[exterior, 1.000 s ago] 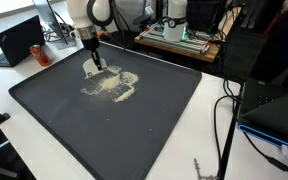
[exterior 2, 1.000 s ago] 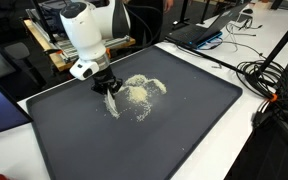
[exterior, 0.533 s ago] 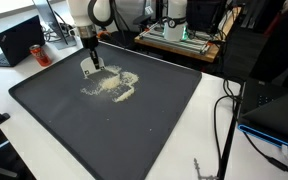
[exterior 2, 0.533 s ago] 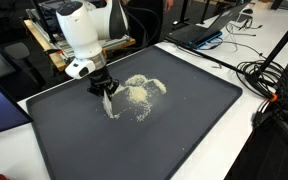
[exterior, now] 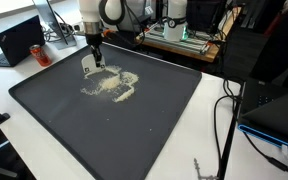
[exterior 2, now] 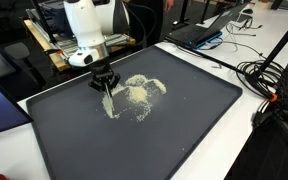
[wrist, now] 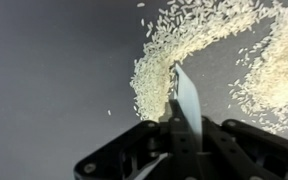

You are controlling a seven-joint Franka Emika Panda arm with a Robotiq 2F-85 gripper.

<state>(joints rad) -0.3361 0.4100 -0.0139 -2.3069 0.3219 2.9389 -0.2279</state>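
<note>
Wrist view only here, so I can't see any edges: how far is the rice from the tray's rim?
Observer: The rice lies well inside the tray, toward the end where the arm stands.
Operator: Anything standing near that end?
Observer: An open laptop sits beyond that corner, apart from the tray.
Operator: And my hand's tilt?
Observer: The hand points about straight down, shut on the white card at the pile's edge.
</note>
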